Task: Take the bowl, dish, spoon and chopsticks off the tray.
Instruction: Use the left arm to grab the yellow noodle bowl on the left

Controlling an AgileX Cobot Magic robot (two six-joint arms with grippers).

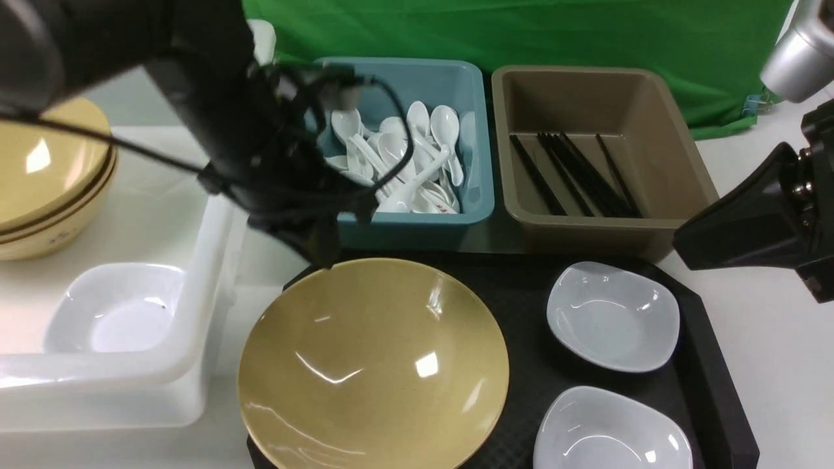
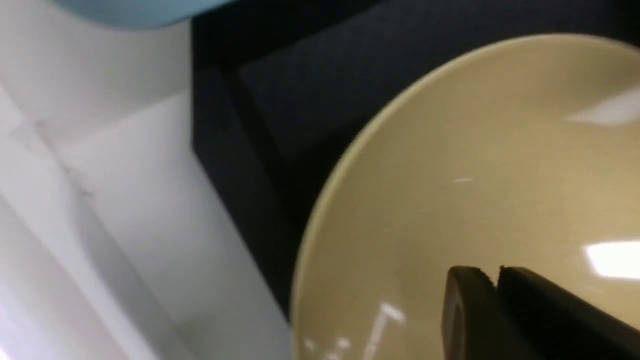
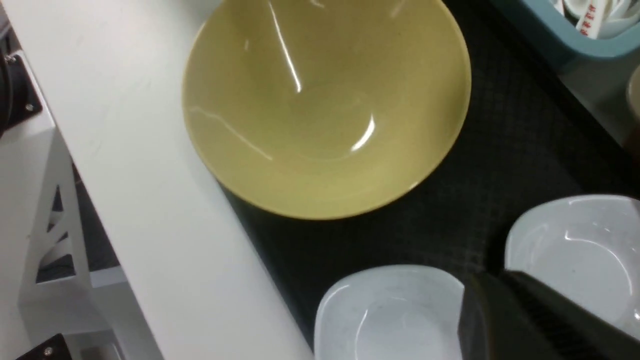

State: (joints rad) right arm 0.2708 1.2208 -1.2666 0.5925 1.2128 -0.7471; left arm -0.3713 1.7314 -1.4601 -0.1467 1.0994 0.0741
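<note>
The mustard-yellow bowl (image 1: pixel 371 365) sits on the left half of the black tray (image 1: pixel 521 286); it also shows in the left wrist view (image 2: pixel 475 175) and the right wrist view (image 3: pixel 325 110). Two white dishes (image 1: pixel 612 316) (image 1: pixel 612 430) lie on the tray's right half. My left gripper (image 1: pixel 324 259) hovers over the bowl's far rim, its jaws slightly open and empty (image 2: pixel 497 272). My right gripper (image 1: pixel 681 244) hangs above the tray's right edge, shut and empty, over the gap between the two dishes (image 3: pixel 487 282). I see no spoon or chopsticks on the tray.
A blue tub (image 1: pixel 469 218) full of white spoons and a brown tub (image 1: pixel 671 163) holding black chopsticks stand behind the tray. A white bin (image 1: pixel 215 260) at the left holds one white dish (image 1: pixel 114 312). Stacked yellow bowls (image 1: pixel 45 176) stand at far left.
</note>
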